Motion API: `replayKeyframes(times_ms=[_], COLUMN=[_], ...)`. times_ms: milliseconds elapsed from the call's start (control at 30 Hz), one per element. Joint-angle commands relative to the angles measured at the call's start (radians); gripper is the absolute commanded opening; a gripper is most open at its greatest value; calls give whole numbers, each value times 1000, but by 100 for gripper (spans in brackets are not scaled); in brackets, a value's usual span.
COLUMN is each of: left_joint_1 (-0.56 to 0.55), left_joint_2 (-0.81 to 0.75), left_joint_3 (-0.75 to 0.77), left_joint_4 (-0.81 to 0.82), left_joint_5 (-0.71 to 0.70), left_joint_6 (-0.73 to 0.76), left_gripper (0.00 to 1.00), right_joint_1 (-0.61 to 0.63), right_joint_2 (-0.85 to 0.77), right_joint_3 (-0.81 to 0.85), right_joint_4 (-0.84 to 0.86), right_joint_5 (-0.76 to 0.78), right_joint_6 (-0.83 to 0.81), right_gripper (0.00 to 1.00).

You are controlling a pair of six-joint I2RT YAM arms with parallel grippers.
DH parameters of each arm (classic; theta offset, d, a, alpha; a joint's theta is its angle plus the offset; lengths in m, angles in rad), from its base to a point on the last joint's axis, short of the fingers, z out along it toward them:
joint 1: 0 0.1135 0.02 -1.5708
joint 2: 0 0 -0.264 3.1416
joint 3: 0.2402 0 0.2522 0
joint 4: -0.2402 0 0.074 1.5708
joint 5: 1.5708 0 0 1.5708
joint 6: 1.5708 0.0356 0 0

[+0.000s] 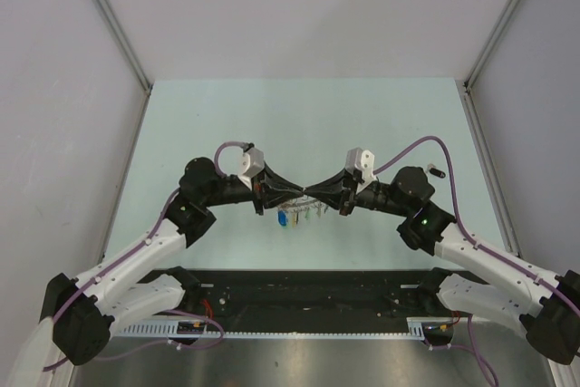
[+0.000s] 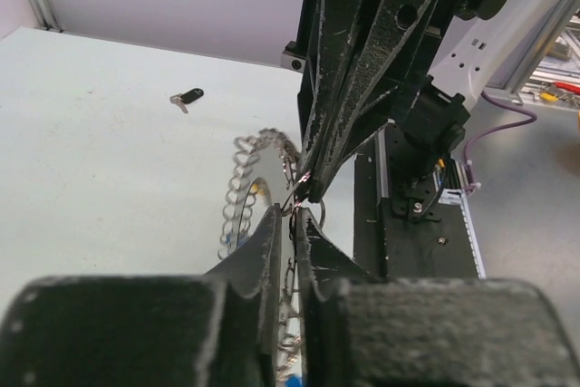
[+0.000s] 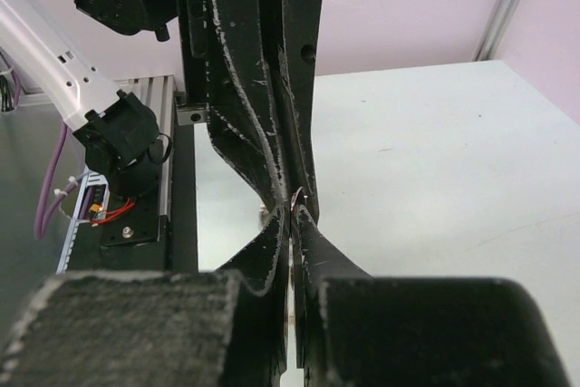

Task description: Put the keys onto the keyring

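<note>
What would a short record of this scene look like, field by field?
Left tool: pinched on the keyring
Right tool: shut on the same keyring, tip to tip with the left tool
Hanging keys: blue, yellow and green heads, dangling under the tool tips
Black key: lying alone on the table, away from both arms

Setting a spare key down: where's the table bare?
Bare: the far half of the pale green table, to the back wall. Crowded: centre, where left gripper and right gripper meet at the grey coiled metal keyring; small black key far right.
</note>
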Motion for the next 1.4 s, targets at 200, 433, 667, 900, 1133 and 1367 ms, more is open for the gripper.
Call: replayKeyframes(times_ms=[200, 433, 667, 900, 1133, 1367], left_joint_1=[-8, -15, -38, -52, -55, -57], left_joint_2=[-21, -9, -4, 8, 9, 6], left_joint_3=[12, 73, 122, 147, 150, 152], left_joint_4=[-7, -193, -338, -402, -410, -410], left_joint_5=[-8, -89, -199, -253, -267, -264], left_joint_6=[42, 135, 244, 266, 267, 266], left_gripper=[0, 0, 0, 0, 0, 0], right_joint_1=[17, 14, 30, 135, 200, 205], right_joint_2=[4, -30, -7, 57, 100, 139], right_joint_3=[19, 48, 188, 241, 241, 241], right_joint_4=[48, -101, -406, -511, -485, -465], right_joint_5=[1, 118, 234, 377, 460, 474], right_joint_6=[5, 4, -48, -94, -142, -156], right_gripper=[0, 29, 43, 42, 42, 41])
